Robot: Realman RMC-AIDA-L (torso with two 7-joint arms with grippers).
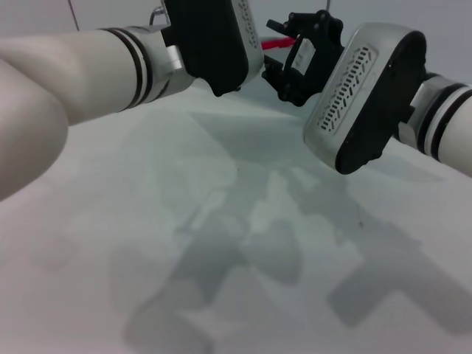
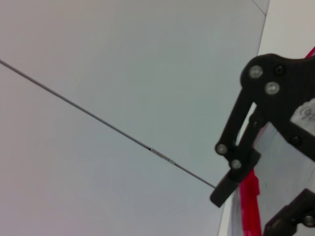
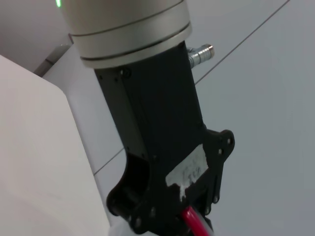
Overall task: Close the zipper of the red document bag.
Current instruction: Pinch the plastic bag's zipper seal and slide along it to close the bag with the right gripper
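- Both arms reach to the far edge of the white table (image 1: 236,258); its near part lies bare.
- Left gripper (image 3: 189,216) pinches the red zipper (image 3: 196,223).
- Right gripper (image 1: 295,63) sits just beside the zipper; its fingers are part open.
- Document bag (image 2: 275,187) is held up above the table, zipper along it.

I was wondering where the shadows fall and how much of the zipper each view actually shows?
Head view: soft grey arm shadows spread over the table; both arms block the bag, leaving a red sliver of zipper. Left wrist view: the right gripper sits over the zipper, evenly lit. Right wrist view: the left gripper fills the frame, red at its tip.
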